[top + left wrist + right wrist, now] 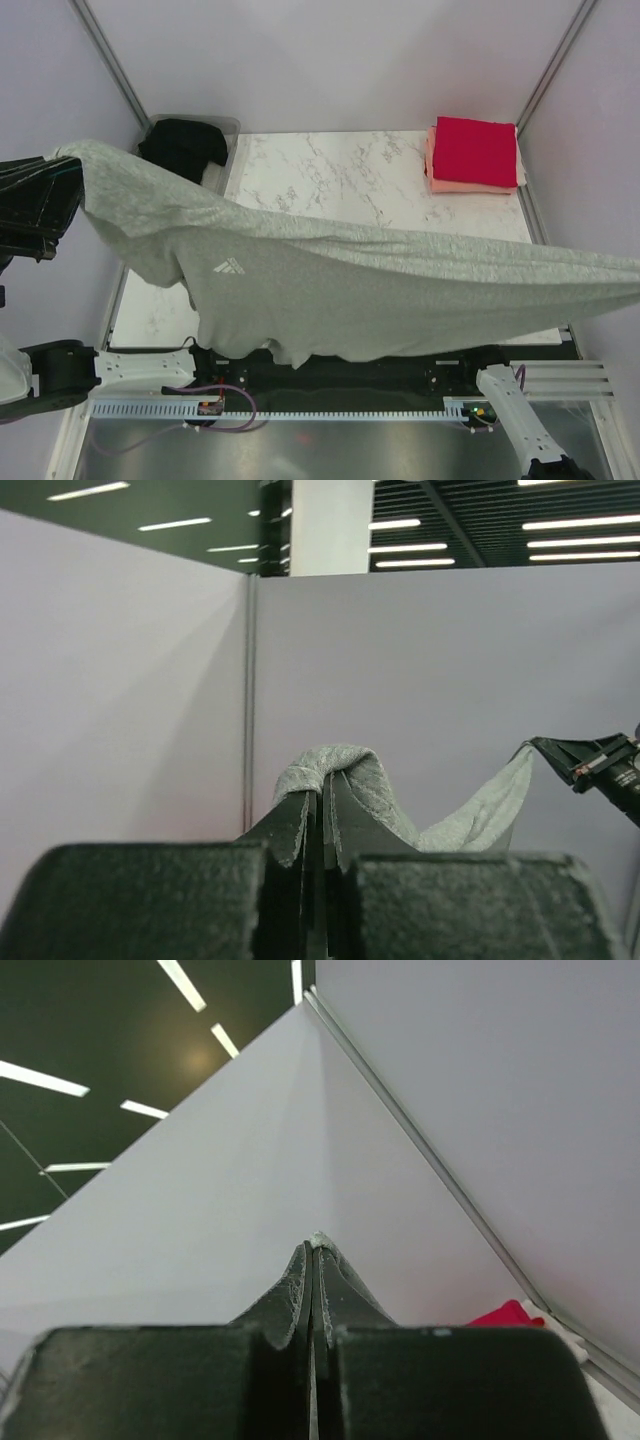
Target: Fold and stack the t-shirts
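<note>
Aloft, left fingers [293, 828] and right fingers [290, 1298] pinch the grey t-shirt [350, 280].

We find one mark only: small white logo [228, 266] on chest of grey tee [400, 285], seen in top view. Slanted white bars form stepped, triangle-like emblem. It looks like brand sign, but too small for us to read lettering with it. Logo sits left of tee's middle. We read no words or numbers elsewhere, wrist views included.
</note>
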Tool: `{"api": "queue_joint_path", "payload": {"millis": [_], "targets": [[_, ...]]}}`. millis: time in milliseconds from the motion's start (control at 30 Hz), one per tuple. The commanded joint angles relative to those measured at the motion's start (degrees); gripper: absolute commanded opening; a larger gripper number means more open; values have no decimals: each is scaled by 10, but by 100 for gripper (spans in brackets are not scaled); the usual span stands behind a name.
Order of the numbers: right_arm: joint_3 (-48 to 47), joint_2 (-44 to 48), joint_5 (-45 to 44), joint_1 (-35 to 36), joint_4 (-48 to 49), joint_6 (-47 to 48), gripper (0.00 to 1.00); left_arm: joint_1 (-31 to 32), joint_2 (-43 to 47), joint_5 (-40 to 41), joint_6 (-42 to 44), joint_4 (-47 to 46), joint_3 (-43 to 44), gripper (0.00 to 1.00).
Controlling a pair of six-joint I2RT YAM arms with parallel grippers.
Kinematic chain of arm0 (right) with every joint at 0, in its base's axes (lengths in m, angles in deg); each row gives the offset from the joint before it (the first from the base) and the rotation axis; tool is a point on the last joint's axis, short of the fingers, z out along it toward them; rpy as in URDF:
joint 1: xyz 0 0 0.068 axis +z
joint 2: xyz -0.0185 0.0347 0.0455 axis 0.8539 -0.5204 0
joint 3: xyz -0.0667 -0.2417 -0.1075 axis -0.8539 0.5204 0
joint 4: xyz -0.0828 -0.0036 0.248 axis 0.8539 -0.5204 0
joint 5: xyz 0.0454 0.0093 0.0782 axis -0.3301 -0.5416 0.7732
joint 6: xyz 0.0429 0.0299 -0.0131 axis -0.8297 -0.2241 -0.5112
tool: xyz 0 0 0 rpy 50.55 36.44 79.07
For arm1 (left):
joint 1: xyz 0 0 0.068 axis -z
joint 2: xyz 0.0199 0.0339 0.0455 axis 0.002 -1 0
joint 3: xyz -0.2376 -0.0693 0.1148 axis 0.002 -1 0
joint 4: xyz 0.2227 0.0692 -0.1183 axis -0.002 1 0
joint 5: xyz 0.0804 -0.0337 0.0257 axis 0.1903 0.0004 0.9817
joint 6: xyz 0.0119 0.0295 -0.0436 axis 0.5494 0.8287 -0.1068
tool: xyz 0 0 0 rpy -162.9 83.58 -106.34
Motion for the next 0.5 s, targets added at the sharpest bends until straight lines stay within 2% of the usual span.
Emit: {"api": "queue_joint_path", "payload": {"millis": [0, 67, 133, 300, 333, 400, 467], "targets": [[-12, -20, 15, -3, 54, 31, 0, -1, -21, -122, 42, -86, 9, 2], [-28, -38, 12, -2, 54, 36, 0, -1, -33, -98, 58, -105, 8, 2], [-32, -54, 4, -2, 54, 45, 0, -1, -52, -9, 80, -121, -2, 2], [-32, -151, -55, -3, 10, 63, 0, -1, -86, 182, 203, -221, -85, 2], [-30, -172, -60, -3, -1, 67, 0, -1, -98, 209, 252, -239, -106, 2], [-4, -230, -63, -2, -21, 72, 0, -9, -140, 246, 294, -276, -118, 2], [21, -282, -69, -2, -29, 65, 0, -47, -190, 233, 279, -239, -111, 2]]}}
